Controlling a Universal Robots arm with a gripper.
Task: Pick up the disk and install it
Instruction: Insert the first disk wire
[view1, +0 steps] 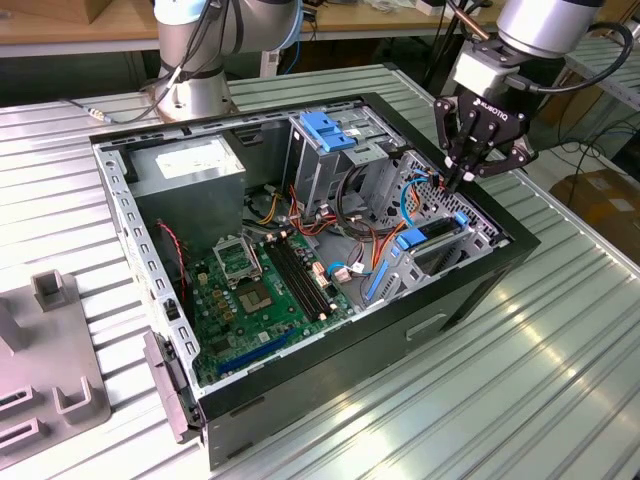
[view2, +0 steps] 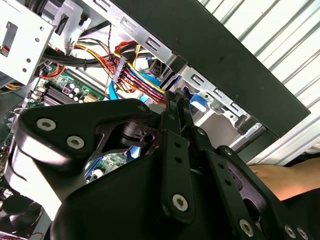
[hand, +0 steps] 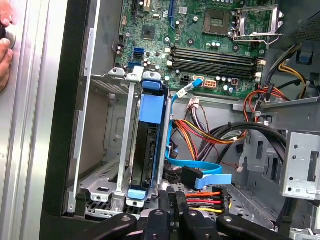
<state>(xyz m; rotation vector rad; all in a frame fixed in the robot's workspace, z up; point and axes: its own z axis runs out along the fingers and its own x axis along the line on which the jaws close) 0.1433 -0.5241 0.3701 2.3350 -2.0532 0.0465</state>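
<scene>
Black robot fingers (hand: 175, 200), pressed together on the power cable's connector, hover at the near end of the disk (hand: 148, 150), a dark flat drive in a blue plastic carrier frame. It stands on edge in the grey metal drive cage (hand: 107, 150), its long axis running straight away from the fingertips toward the green motherboard (hand: 200, 30).

The disk (hand: 148, 150) stands on edge in the metal drive cage (hand: 100, 195) at a corner of the open computer case (view1: 470, 290). Its dark body sits between the cage rails, with the blue carrier frame (hand: 151, 107) along its upper edge.
</scene>
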